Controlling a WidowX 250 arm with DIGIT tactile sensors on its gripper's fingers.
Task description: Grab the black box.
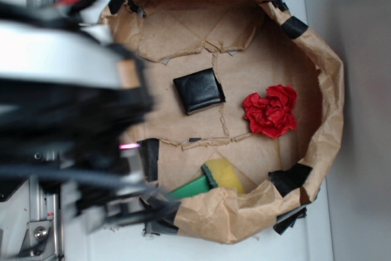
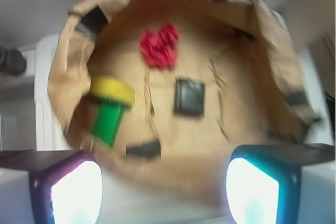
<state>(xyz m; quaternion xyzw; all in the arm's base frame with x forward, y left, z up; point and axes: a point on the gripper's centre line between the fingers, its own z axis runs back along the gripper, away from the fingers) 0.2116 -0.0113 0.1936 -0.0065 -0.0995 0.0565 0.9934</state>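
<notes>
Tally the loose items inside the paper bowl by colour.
Black: 1, the box
Red: 1, the crumpled paper
Yellow and green: 1, the mushroom-shaped toy
Total: 3

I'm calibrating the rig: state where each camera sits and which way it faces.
Exterior: overhead, looking down into the brown paper bin; the blurred arm fills the left.
Wrist: on the arm, looking forward and down into the bin from outside its rim; the gripper shows two lit fingertips wide apart, holding nothing.
Both show the black box, red crumpled paper and yellow-green object.
</notes>
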